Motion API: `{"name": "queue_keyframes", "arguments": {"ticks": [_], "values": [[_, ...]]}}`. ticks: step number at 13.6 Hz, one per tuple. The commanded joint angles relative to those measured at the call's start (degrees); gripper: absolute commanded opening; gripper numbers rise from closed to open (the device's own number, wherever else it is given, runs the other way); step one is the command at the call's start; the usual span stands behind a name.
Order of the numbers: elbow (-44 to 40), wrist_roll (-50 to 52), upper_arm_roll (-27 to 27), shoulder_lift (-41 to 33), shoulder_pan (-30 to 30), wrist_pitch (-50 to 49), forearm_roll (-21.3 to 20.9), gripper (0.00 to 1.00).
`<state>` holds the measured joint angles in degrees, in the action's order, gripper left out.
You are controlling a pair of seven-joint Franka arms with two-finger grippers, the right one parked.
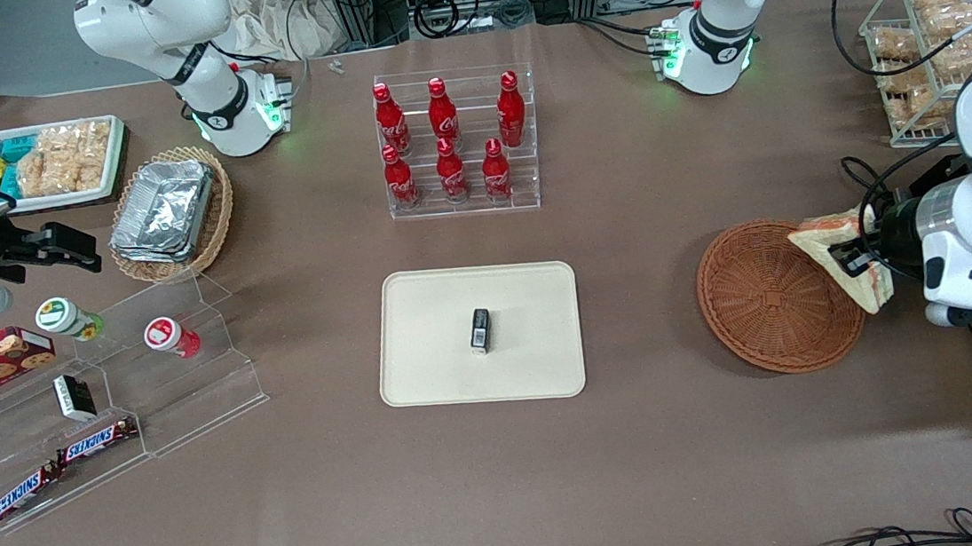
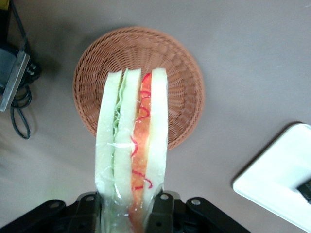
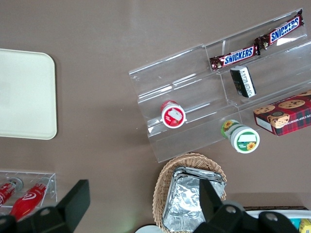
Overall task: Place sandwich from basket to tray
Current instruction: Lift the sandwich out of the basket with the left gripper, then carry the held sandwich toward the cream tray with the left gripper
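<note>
Sandwich point(image 2: 132, 145) lifted above the basket point(image 1: 765, 300)
The gripper point(image 1: 852, 258) is clamped on it over the basket's rim; the tray point(image 1: 428, 314) holds a small black box point(image 1: 480, 329)

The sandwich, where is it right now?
The sandwich is up in the air, clamped in the left arm's pincer above the rim of the reddish-brown basket, toward the working arm's end of the table.

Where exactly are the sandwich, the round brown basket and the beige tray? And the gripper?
sandwich point(image 2: 131, 145), left wrist view, on its filling edge.
basket point(image 1: 765, 300), front view, on its woven floor.
tray point(image 1: 429, 332), front view, on bare surface.
gripper point(image 1: 850, 260), front view, above the basket's rim, shut on the sandwich.
</note>
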<state>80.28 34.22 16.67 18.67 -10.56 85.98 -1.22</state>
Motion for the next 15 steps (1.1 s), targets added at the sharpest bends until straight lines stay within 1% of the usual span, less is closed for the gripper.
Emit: {"name": "queue_keyframes", "arguments": {"ticks": [1,4,7,8,10,14,15], "values": [[-1.97,-2.13,1.95,0.22,0.01,-1.60,-0.80,0.36],[-2.06,-3.63,8.00,0.40,0.01,-1.25,-4.31,0.36],[-1.97,-3.55,14.68,1.80,0.71,1.46,-5.28,0.37],[-1.54,-2.76,15.57,2.59,2.02,4.43,-5.28,0.38],[-1.36,-2.05,15.58,5.13,7.63,10.06,-5.72,0.38],[-1.36,1.55,15.49,12.33,14.41,20.08,-5.99,0.36],[-1.36,1.81,15.41,14.79,15.99,22.80,-6.86,0.35]]}}
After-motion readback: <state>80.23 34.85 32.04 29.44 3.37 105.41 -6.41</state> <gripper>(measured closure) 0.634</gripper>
